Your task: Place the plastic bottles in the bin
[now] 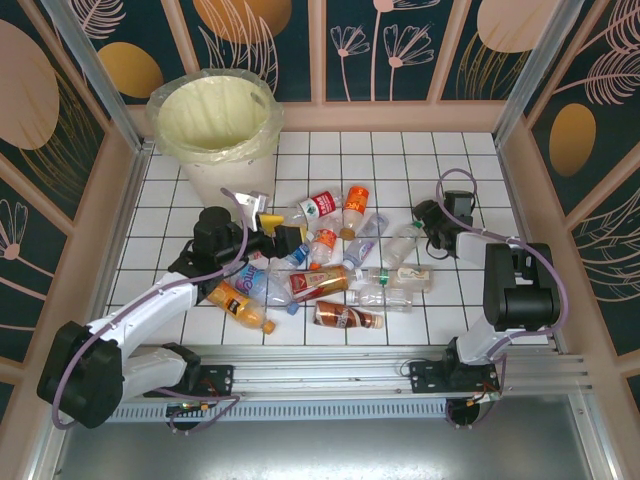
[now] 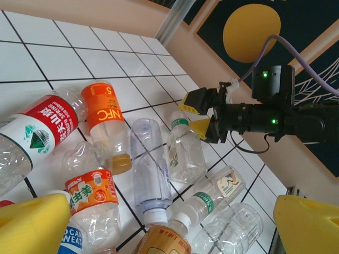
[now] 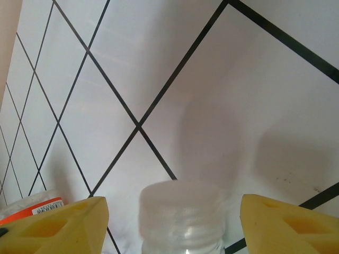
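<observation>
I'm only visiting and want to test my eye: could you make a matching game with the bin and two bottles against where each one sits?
Things:
A. bin
B. orange-labelled NFC bottle
C. brown bottle

Places:
1. near side of the pile, lying on its side
2. far left corner, standing upright
3. far side of the pile

Pairs: A-2, B-3, C-1

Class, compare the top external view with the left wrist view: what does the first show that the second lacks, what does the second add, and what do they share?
Top external view: the bin, standing at the far left corner of the white tiled table. Left wrist view: the letters NFC readable on the orange-labelled bottle, and green lights lit on the right arm. Both: the plastic bottles strewn over that table, and the right gripper, open.
</observation>
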`<state>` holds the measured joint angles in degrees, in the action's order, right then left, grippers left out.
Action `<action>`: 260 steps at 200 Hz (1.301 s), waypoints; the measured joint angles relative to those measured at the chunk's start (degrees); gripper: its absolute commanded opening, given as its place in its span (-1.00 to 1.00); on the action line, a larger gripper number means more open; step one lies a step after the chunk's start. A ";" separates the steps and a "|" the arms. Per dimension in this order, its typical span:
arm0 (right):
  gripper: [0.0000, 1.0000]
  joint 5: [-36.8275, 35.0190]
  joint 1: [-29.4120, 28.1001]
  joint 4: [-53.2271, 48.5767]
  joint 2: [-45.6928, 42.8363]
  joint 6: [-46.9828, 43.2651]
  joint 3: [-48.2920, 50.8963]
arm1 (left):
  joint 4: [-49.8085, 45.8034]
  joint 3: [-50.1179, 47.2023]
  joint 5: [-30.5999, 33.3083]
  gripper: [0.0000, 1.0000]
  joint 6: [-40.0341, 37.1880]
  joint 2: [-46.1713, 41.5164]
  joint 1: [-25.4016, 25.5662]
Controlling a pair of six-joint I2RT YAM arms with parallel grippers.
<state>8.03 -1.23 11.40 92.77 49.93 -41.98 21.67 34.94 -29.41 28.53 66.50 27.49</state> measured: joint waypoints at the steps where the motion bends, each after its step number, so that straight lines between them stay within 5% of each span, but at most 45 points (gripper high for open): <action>1: 0.36 0.00 -0.02 0.00 0.00 0.00 0.00 | 0.00 0.00 0.00 0.97 0.00 0.00 0.02; 82: 0.31 0.92 -2.36 -0.22 1.31 -0.02 -0.83 | -0.09 0.00 0.68 0.97 0.00 -0.04 0.35; 184: -0.16 1.07 -2.75 -0.81 3.30 -0.24 -1.62 | -0.09 0.00 1.01 0.97 0.00 -0.02 0.70; 260: -0.23 -2.58 -2.73 -4.13 -0.44 -7.06 -7.50 | -3.10 5.79 1.11 0.97 -0.70 4.61 6.58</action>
<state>5.45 -3.97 7.27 92.33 42.87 -49.47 18.57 40.73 -28.29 27.83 71.11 34.06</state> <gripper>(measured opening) 0.406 0.985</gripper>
